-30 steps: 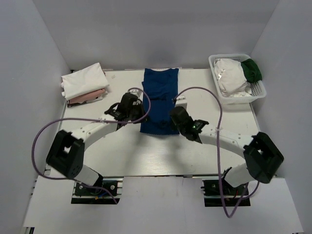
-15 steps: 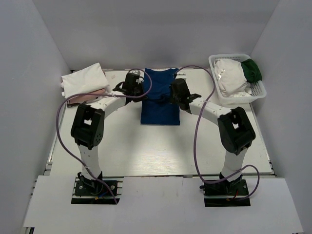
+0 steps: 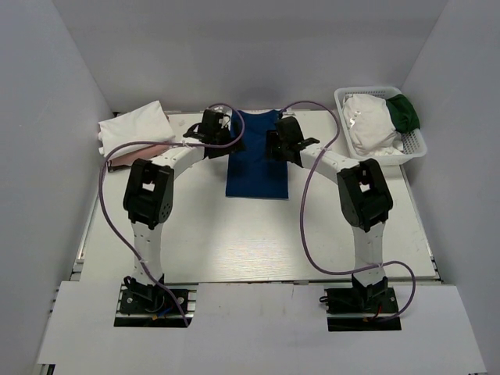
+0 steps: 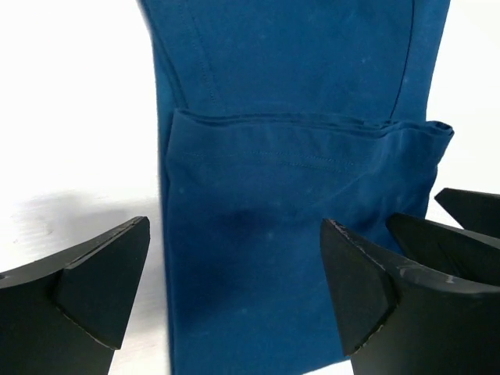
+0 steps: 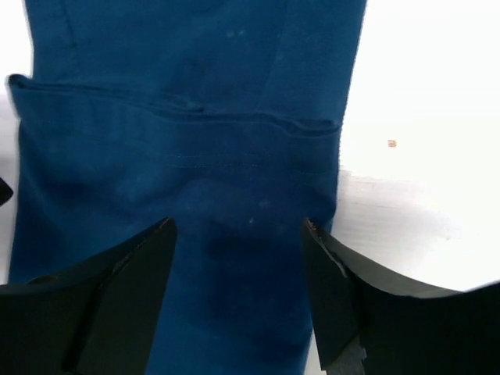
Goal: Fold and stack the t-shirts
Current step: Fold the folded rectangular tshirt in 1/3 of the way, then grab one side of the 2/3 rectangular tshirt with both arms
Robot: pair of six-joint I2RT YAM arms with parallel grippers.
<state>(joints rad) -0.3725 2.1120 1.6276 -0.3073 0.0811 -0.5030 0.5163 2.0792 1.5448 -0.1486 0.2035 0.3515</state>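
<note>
Two claws hang side by side over the middle of the royal-blue cloth t-shirt (image 3: 256,168), which lies as a narrow folded rectangle on the white worktop (image 3: 234,242). Its long axis runs straight away from the arm bases.

The left claw (image 4: 234,226) stands at the shirt's left edge, spread wide with nothing between its fingers. The right claw (image 5: 236,225) stands at the shirt's right edge, also parted and empty. Both wrist views show a hemmed layer crossing the cloth just beyond the fingertips. About half of the shirt stretches from the claws back toward the bases, so neither arm is nearer.

Left of the blue shirt sits a folded white shirt (image 3: 134,129) over a pale pink one (image 3: 141,156), closer to the left arm.

From above, the arms cover parts of the blue shirt's long edges. No printed graphic shows. Whether the fingertips touch the cloth cannot be told.
</note>
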